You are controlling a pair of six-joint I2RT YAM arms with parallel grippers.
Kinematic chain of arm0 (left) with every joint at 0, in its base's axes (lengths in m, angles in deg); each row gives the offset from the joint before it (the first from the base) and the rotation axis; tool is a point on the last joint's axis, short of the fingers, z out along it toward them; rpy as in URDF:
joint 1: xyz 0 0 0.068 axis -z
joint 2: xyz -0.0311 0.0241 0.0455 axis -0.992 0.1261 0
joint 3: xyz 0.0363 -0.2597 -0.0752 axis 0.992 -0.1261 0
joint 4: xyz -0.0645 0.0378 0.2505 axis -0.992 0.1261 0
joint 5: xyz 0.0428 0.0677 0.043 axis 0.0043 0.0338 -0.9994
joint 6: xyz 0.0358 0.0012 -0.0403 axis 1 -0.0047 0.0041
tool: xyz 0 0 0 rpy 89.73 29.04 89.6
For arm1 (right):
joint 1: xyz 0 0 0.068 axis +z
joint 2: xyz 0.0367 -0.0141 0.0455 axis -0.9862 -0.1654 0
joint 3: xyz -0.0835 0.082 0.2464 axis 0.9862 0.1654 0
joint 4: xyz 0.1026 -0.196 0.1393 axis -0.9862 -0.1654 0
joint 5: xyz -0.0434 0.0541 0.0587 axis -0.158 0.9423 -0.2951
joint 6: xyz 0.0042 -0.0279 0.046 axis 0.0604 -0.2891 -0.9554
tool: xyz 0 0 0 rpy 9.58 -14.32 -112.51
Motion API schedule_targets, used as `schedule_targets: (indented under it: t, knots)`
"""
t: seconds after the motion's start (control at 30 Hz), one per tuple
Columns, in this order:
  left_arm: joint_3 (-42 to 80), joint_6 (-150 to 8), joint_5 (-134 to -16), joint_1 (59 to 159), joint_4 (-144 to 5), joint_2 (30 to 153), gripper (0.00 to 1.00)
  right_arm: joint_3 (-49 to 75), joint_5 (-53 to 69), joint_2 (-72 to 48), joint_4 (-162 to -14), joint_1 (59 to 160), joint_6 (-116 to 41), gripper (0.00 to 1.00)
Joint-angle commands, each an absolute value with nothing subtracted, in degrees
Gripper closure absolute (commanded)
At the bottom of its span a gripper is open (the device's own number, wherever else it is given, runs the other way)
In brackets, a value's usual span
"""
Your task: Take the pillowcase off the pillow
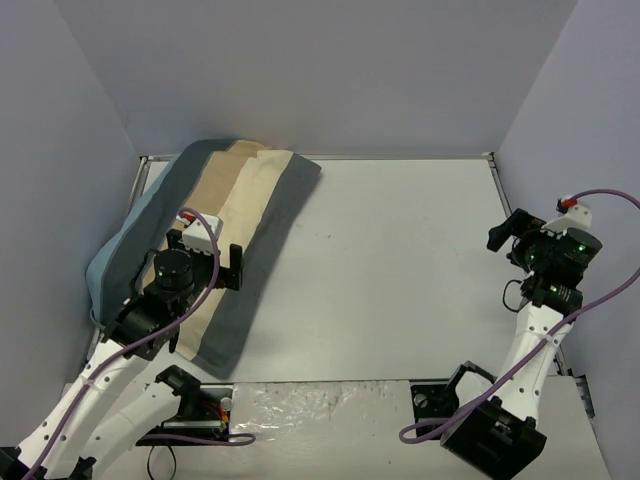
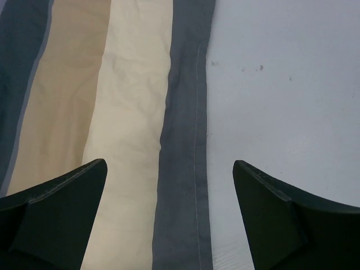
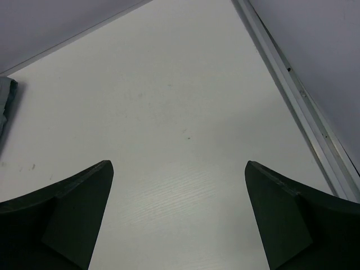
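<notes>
Directly above the pillow's point(image 1: 235, 190) right edge, your left end effector point(image 1: 205, 258) hangs spread wide, holding nothing. On the bench point(image 1: 400, 260), the blue-grey, tan and cream pillowcase point(image 1: 270, 230) covers the pillow, its middle included. Well right of the pillow, your right end effector point(image 1: 510, 235) gapes wide, empty.
</notes>
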State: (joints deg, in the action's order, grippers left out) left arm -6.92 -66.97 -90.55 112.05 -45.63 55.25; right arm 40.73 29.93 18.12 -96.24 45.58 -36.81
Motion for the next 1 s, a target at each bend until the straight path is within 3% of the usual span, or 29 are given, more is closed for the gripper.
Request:
schedule_targets:
  t: [0.0, 0.13, 0.23, 0.37, 0.5, 0.7, 0.97]
  knots:
    - [-3.9, -67.5, -89.1, 112.6, -45.7, 55.7, 0.06, 39.4, 32.4, 20.0, -95.0, 45.2, -38.0, 0.0]
    - [-3.4, -67.5, -87.7, 113.2, -45.5, 56.9, 0.06, 41.8, 41.3, 19.8, -94.5, 45.3, -33.9, 0.0]
    - [-2.9, -68.5, -86.5, 113.3, -45.2, 58.4, 0.06, 44.7, 56.9, 19.9, -96.1, 45.8, -21.7, 0.0]
    - [-2.3, -69.4, -83.0, 113.3, -47.6, 59.6, 0.06, 44.4, 61.6, 21.0, -97.9, 46.5, -18.9, 0.0]
    - [5.8, -69.7, -86.2, 113.2, -43.6, 69.9, 0.02, 43.2, 65.0, 21.8, -103.0, 46.9, -9.7, 0.0]
    - [26.8, -65.8, -99.2, 117.7, -28.3, 99.3, 0.01, 41.6, 65.7, 20.1, -106.0, 48.7, -3.5, 0.0]
    - [42.5, -61.8, -113.0, 124.8, -22.8, 119.8, 0.0, 41.7, 64.7, 20.5, -106.6, 49.4, -3.1, 0.0]
